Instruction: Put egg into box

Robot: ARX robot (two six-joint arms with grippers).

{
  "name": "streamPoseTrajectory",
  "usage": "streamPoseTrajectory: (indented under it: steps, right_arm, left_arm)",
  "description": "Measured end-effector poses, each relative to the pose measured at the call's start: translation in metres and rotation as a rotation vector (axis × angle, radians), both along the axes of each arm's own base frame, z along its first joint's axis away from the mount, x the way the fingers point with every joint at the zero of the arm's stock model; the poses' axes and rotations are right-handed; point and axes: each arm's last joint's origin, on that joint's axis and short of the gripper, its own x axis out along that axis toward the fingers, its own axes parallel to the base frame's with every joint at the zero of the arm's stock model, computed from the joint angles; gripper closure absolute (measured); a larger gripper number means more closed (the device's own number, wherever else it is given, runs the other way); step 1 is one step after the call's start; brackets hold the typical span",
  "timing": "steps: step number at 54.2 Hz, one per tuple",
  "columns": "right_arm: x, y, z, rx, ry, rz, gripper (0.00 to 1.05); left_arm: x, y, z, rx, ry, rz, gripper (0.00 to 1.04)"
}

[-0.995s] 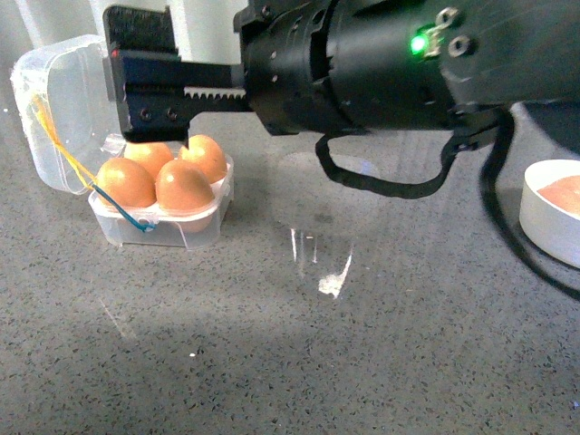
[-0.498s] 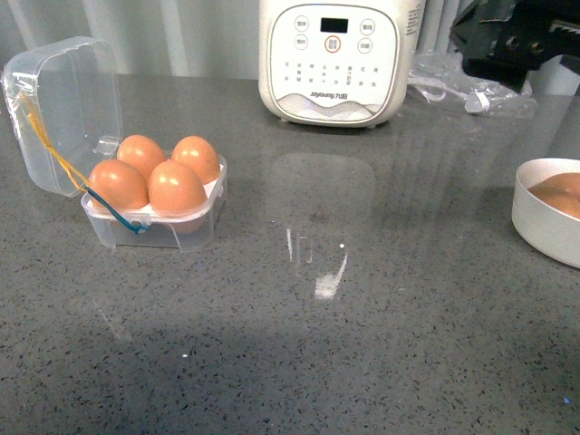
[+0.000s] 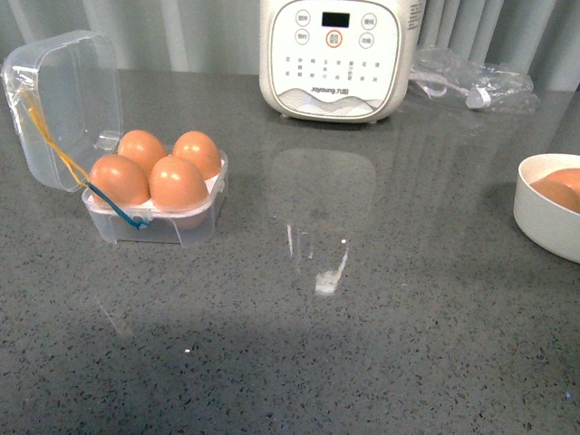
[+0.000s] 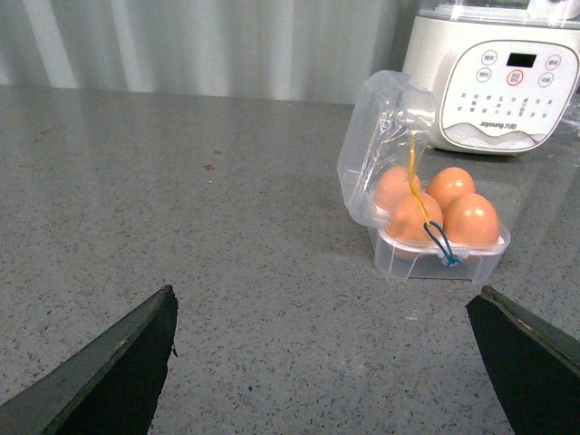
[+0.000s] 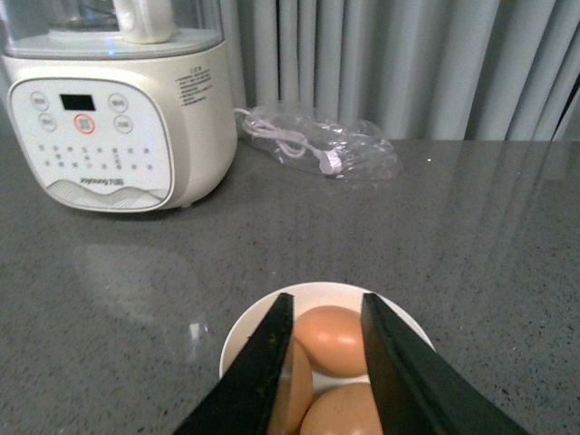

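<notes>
The right gripper (image 5: 326, 302) hangs over the round white bowl (image 5: 237, 349). Its two black fingers are a little apart and hold nothing. The smooth orange-brown egg (image 5: 332, 340) lies in this bowl just under the gap, close against two other brown eggs. If the fingers close off-centre, I think the egg may slip against its neighbours or crack.

The left gripper (image 4: 324, 294) is spread wide and empty, facing the small square clear plastic egg box (image 4: 439, 258). The domed lid (image 3: 63, 100) stands open, but all four cells already carry eggs. One more egg would find no free cell and would probably roll off onto the grey speckled counter (image 3: 362, 344).
</notes>
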Motion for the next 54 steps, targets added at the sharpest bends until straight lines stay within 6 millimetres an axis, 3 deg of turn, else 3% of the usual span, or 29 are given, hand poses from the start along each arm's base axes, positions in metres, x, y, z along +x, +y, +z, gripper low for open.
streamPoseTrajectory:
  steps: [6, 33, 44, 54]
  right_arm:
    - [-0.017, -0.011, -0.008, -0.008, -0.003, 0.008, 1.02]
    - [-0.062, -0.041, -0.027, -0.005, -0.002, -0.002, 1.01]
    - [-0.07, -0.041, -0.038, -0.005, 0.001, -0.006, 1.01]
    - [-0.077, -0.041, -0.035, -0.005, -0.012, -0.003, 1.01]
  left_arm:
    - [0.0, 0.0, 0.0, 0.0, 0.0, 0.0, 0.07]
    - [0.0, 0.0, 0.0, 0.0, 0.0, 0.0, 0.07]
    - [0.0, 0.0, 0.0, 0.0, 0.0, 0.0, 0.07]
    - [0.0, 0.0, 0.0, 0.0, 0.0, 0.0, 0.07]
